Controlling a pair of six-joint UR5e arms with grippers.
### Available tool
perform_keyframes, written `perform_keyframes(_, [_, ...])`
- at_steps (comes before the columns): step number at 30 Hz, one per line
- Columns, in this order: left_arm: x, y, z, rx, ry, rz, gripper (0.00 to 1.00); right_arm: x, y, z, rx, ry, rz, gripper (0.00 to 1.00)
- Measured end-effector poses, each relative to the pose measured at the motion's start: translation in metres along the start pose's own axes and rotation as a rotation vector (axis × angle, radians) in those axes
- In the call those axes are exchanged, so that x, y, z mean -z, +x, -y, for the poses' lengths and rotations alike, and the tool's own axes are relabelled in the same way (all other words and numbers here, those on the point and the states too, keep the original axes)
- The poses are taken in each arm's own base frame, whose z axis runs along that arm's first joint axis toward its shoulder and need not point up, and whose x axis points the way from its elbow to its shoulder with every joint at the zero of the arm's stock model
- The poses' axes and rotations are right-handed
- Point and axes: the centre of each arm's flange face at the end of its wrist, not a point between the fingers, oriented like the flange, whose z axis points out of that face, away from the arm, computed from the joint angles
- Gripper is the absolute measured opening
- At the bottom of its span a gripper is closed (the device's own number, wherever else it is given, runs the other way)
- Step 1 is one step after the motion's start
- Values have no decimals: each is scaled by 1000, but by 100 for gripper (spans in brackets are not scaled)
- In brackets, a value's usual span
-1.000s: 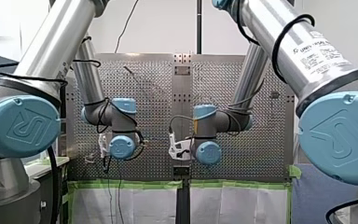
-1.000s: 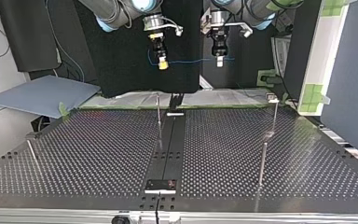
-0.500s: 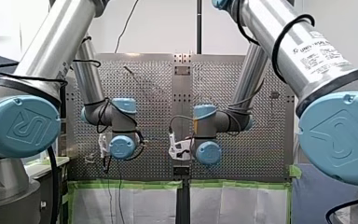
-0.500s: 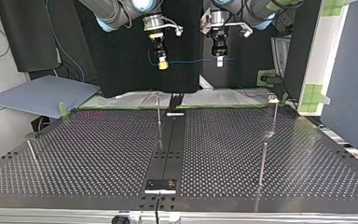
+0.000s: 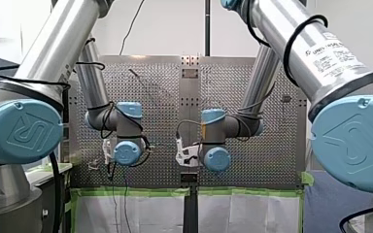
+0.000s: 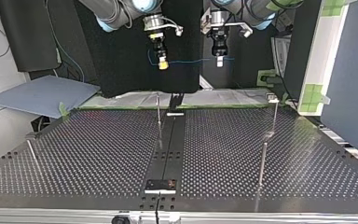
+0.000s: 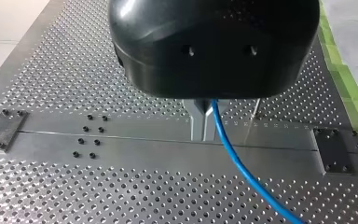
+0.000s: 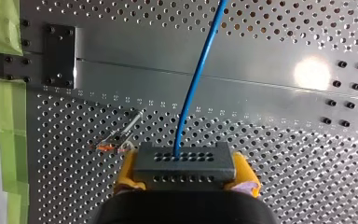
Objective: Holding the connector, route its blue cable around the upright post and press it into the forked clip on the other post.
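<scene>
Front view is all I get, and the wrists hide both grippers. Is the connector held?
Observer: Yes, my right gripper clamps the dark connector between its yellow pads.
Operator: And my left gripper?
Observer: Its metal fingers are shut on the blue cable, further along.
Operator: Any routing done?
Observer: None; in the top view the cable spans both grippers in the air, high above the table and its upright post.

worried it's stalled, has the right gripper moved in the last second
No. In the top view my right gripper hangs at the same spot above the thin post.
</scene>
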Motion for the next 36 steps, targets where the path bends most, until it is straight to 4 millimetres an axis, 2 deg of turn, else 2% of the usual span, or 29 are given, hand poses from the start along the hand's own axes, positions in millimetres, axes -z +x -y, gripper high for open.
perform_keyframes(3, [-1, 1, 3, 12, 0, 7, 0, -6, 5, -1, -10, -13, -1, 0])
perform_keyframes(7, [-3, -1, 14, 48, 2, 22, 0, -16, 24, -3, -44, -21, -17, 0])
perform_keyframes(17, [0, -37, 44, 95, 11, 63, 0, -12, 58, -16, -123, -27, -12, 0])
perform_keyframes(28, [-13, -68, 31, 88, -15, 69, 0, -9, 100, -31, -145, -24, -14, 0])
perform_keyframes(36, [-31, -94, 17, 120, -14, 81, 0, -9, 141, -40, -153, -10, -40, 0])
